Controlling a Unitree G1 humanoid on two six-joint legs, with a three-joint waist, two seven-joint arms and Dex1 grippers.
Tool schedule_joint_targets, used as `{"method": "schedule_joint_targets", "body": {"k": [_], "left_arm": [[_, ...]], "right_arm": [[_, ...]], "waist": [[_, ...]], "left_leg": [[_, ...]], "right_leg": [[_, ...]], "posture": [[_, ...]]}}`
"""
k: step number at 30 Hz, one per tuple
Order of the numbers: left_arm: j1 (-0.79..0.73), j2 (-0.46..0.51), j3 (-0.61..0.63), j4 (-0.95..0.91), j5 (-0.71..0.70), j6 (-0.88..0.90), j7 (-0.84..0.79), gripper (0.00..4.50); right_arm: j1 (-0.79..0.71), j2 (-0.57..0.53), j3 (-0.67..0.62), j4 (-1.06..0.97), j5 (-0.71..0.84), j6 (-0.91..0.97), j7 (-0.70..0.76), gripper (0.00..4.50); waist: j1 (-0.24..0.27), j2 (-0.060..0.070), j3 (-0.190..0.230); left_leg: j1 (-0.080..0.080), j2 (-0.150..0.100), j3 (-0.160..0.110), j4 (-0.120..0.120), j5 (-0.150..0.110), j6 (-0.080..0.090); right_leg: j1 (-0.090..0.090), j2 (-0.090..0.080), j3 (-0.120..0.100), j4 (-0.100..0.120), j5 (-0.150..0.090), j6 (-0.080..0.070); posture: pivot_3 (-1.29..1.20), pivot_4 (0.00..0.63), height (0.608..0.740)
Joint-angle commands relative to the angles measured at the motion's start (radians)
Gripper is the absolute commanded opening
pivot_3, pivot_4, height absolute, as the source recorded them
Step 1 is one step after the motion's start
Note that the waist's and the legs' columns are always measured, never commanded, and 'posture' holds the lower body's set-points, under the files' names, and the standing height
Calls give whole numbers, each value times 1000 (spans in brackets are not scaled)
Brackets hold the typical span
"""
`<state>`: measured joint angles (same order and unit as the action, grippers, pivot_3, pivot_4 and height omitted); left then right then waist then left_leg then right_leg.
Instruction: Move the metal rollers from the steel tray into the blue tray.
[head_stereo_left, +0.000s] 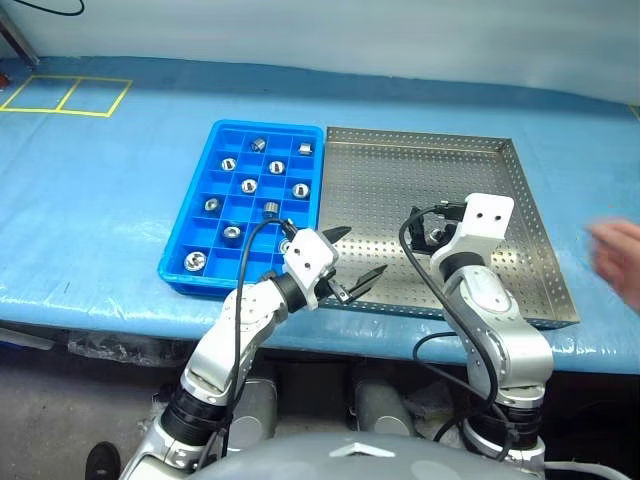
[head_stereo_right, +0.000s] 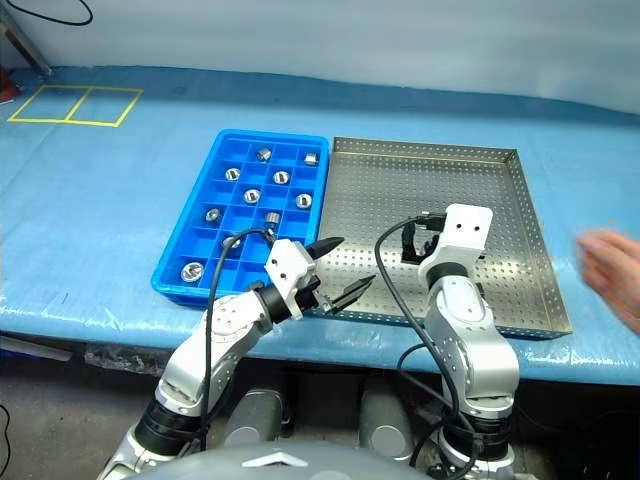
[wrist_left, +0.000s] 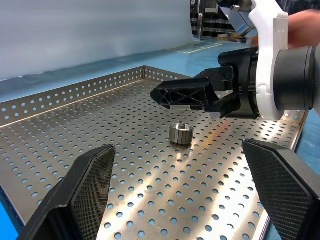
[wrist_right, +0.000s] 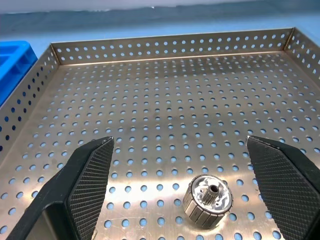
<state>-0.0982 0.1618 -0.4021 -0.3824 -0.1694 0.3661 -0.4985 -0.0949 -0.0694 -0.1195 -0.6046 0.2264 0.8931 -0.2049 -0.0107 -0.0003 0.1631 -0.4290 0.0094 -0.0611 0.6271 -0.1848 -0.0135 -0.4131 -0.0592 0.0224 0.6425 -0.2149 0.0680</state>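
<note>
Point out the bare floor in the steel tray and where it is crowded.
The steel tray floor is bare along its far rim and toward its right rim. Crowding is near the front: one metal roller sits between the open right gripper fingers, and the open left gripper hangs over the front-left corner beside the blue tray.

light: bright, even | glare: warm patches on steel tray (wrist_left: 150, 195) floor | blur: person's hand (head_stereo_left: 618, 255) smeared | focus: otherwise sharp

No legible text, label, brand, number or sign appears on any surface: the blue tray (head_stereo_left: 190, 262), the steel tray (head_stereo_left: 520, 180) and the table (head_stereo_left: 120, 180) carry none.
</note>
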Motion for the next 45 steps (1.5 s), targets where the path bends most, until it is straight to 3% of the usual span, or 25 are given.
{"method": "schedule_joint_targets", "body": {"k": [1, 14, 20, 23, 30, 35, 39, 45], "left_arm": [[-10, -5, 0, -3, -8, -7, -5, 4500], [-6, -4, 3, -9, -5, -6, -1, 4500], [-1, -4, 7, -15, -3, -7, 6, 4500], [4, -1, 9, -20, -3, -5, 10, 4500], [5, -1, 9, -21, -4, -5, 19, 4500], [1, -6, 20, -17, -6, -9, 27, 4500], [11, -13, 59, -28, -26, -7, 40, 4500], [67, 9, 167, -92, -43, -8, 92, 4500]], "right_arm": [[-31, 5, -35, 2, 11, 58, 8, 4482], [-152, -13, -98, 343, -36, -85, 42, 4482], [-139, 1, -94, 415, -39, -112, 49, 4482], [-113, 14, -88, 393, -37, -107, 52, 3878], [-67, 32, -62, 273, -38, -72, 56, 1717], [-94, 45, -25, 152, -24, -13, 66, 1721], [-164, 39, 76, 78, -16, 33, 110, 1721], [-262, 27, 223, 123, -23, 29, 192, 1721]], "waist": [[0, 0, 0], [0, 0, 0], [0, 0, 0], [1, 0, 0], [1, 0, 0], [1, 0, 0], [-2, 0, 0], [3, 0, 0]], "left_leg": [[0, 0, 0, 0, 0, 0], [0, 0, 0, 0, 0, 0], [0, 0, 0, 0, 0, 0], [0, 0, 0, -1, 0, 0], [0, 0, 0, 0, 0, 0], [0, 0, 0, -1, 0, 0], [0, 1, 0, -1, 0, 0], [0, 0, -1, -2, 0, 0]], "right_leg": [[0, 0, 0, 0, 0, 0], [0, 0, 0, 0, 0, 0], [0, 0, 0, 0, 0, 0], [0, 0, 0, 0, 0, 0], [0, 0, 0, 0, 0, 0], [-1, 0, 0, 0, 0, 0], [-1, 0, -1, 0, 0, 0], [-1, 0, -2, 0, 0, -1]], "posture": [[57, 150, 740], [69, 150, 740], [94, 150, 740], [99, 150, 740], [96, 150, 740], [86, 150, 740], [87, 150, 740], [145, 150, 740]]}}
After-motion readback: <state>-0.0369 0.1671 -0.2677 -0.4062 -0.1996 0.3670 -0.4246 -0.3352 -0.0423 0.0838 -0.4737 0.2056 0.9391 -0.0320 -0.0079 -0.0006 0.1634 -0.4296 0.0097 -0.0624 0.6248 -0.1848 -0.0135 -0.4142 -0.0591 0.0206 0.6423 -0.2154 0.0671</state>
